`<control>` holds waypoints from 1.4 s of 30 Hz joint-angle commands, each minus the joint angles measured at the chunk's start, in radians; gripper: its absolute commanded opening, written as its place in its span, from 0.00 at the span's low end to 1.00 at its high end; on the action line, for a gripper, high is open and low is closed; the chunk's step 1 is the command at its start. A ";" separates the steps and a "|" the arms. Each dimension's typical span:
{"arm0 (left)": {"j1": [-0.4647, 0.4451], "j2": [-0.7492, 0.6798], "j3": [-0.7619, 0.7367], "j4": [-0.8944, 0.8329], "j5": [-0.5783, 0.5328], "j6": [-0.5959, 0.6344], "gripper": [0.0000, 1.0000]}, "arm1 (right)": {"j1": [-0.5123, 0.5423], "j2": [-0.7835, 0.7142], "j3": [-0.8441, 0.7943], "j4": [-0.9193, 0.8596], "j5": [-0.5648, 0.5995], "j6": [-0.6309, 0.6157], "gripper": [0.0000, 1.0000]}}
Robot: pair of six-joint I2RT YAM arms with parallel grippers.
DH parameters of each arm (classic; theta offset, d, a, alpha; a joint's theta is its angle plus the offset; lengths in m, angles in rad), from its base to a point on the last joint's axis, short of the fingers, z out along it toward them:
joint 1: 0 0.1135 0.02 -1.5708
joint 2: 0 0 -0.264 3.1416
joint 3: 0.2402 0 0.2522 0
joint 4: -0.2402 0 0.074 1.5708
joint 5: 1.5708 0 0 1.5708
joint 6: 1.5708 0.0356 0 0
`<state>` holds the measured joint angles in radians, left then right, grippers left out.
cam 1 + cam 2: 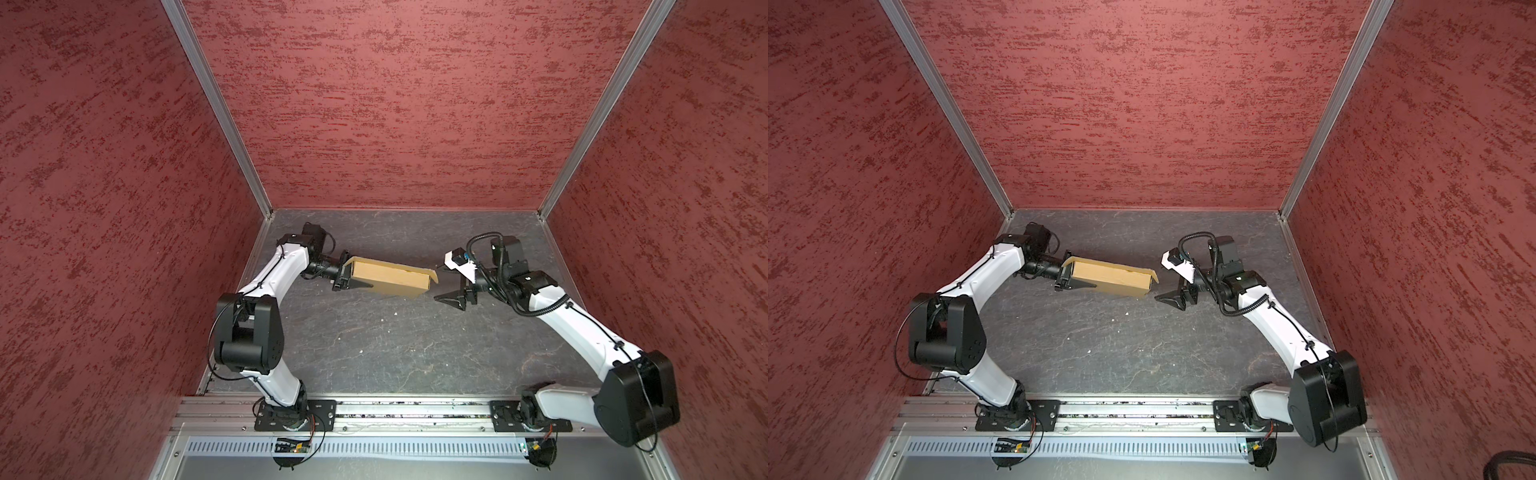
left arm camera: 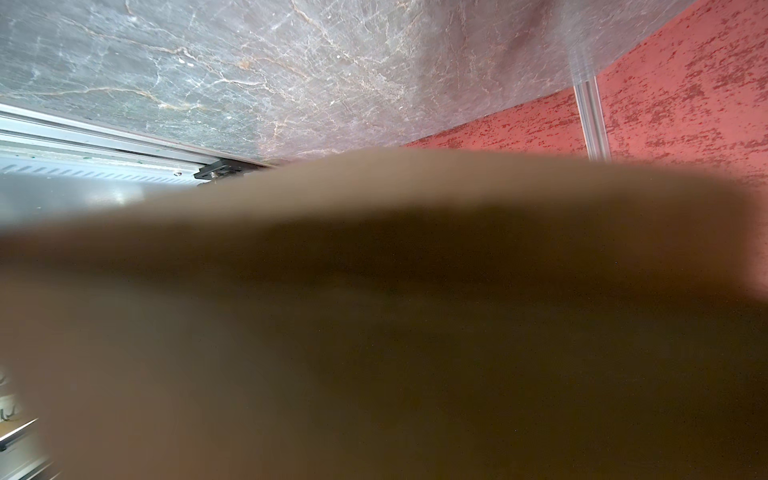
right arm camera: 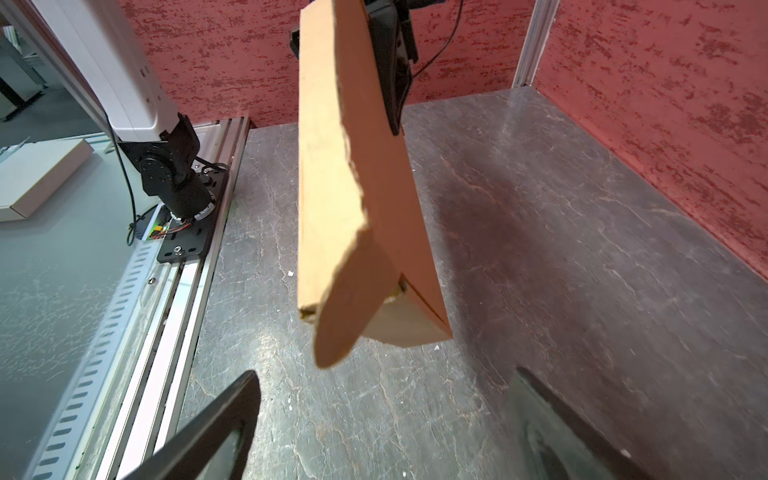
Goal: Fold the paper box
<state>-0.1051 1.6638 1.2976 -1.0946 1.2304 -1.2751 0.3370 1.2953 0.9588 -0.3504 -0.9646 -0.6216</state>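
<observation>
The paper box [image 1: 390,276] [image 1: 1111,276] is a folded-up tan cardboard box, held off the grey table by its left end. My left gripper [image 1: 351,274] [image 1: 1073,274] is shut on that end, with one black finger lying across the near side of the box. A loose flap [image 1: 433,276] [image 3: 349,299] sticks out at the box's right end. My right gripper [image 1: 440,282] [image 1: 1160,283] [image 3: 386,415] hangs open just right of that flap, touching nothing. In the left wrist view the blurred box [image 2: 374,332] fills the lower part and hides the left jaws.
Red textured walls [image 1: 395,104] close in the back and both sides. An aluminium rail [image 1: 395,411] with both arm bases runs along the front edge. Small white crumbs [image 1: 397,312] lie on the marble table [image 1: 374,353]. A flat pale carton [image 3: 37,174] lies outside the cell.
</observation>
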 commanded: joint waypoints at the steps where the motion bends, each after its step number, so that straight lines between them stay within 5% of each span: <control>1: -0.022 -0.006 -0.022 0.060 0.025 -0.043 0.20 | 0.028 0.007 0.029 0.055 -0.039 -0.031 0.94; 18: -0.070 -0.041 -0.101 0.341 0.035 -0.238 0.19 | 0.087 0.044 -0.026 0.250 -0.089 0.024 0.93; 35: -0.088 -0.080 -0.113 0.357 0.040 -0.254 0.19 | 0.086 0.010 -0.133 0.417 -0.158 0.077 0.92; 42: -0.109 -0.093 -0.160 0.487 0.053 -0.343 0.19 | 0.084 0.019 -0.137 0.494 -0.210 0.112 0.92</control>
<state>-0.2058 1.5948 1.1500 -0.6811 1.2545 -1.5677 0.4183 1.3273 0.8280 0.0780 -1.1023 -0.5163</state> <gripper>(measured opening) 0.409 0.921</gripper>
